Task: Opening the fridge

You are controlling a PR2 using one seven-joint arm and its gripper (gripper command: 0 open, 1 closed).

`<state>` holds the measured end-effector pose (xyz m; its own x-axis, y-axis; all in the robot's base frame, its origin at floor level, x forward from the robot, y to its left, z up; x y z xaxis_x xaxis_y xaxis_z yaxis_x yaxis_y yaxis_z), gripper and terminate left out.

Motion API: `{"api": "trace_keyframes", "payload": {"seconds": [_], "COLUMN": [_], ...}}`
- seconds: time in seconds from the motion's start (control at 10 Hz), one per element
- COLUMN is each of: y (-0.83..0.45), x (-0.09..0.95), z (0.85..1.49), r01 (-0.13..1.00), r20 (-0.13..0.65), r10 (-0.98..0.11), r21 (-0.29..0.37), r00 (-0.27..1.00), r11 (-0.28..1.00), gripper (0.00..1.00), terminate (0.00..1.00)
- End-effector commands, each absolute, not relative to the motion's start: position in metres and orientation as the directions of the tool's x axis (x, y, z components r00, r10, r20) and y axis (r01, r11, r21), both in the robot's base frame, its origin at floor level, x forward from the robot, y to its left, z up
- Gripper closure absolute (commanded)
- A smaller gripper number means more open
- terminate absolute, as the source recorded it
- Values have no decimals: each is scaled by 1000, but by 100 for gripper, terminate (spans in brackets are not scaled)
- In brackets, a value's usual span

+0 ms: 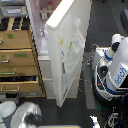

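Note:
The tall white fridge point(44, 70) stands in the middle of the exterior view. Its large upper door point(70, 50) is swung partly open, and I see the door's edge and outer face. Shelves show inside the fridge cavity point(41, 11) at the top. A blurred grey and white arm part point(26, 115) lies at the bottom on the exterior view's left, apart from the door. No gripper fingers show on it, and nothing touches the door.
A tan wooden drawer cabinet point(17, 60) stands against the fridge on the exterior view's left. A white-and-blue robot body point(114, 70) stands on the exterior view's right, with cables point(86, 82) on the dark floor between it and the door.

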<state>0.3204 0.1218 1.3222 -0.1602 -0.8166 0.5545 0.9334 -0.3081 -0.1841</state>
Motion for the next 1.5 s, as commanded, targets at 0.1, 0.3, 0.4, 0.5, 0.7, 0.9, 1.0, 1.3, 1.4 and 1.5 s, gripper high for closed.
{"api": "trace_keyframes", "payload": {"seconds": [0.1, 0.3, 0.4, 0.5, 0.7, 0.9, 1.0, 1.3, 1.4, 1.5], "y": [33, -12, -39, -90, -162, -315, -358, -525, -600, -671], "x": [438, 495, 510, 523, 511, 433, 413, 311, 337, 415], "z": [1216, 1172, 1162, 1162, 1177, 1228, 1237, 1255, 1240, 1184], "r01": [996, 992, 993, 995, 999, 986, 980, 947, 983, 997], "r20": [212, 205, 214, 252, 301, 406, 429, 480, 420, 343], "r10": [-974, -971, -970, -963, -953, -900, -884, -829, -892, -937], "r21": [31, 15, 11, 0, 6, 17, 13, 9, -6, 34], "r00": [78, 123, 114, 100, 37, -161, -183, -285, -165, -72], "r11": [87, 128, 120, 103, 41, -168, -196, -321, -185, -64], "gripper": [0, 0, 0, 0, 0, 0, 0, 0, 0, 0], "terminate": [0, 0, 0, 0, 0, 0, 0, 0, 0, 0]}}
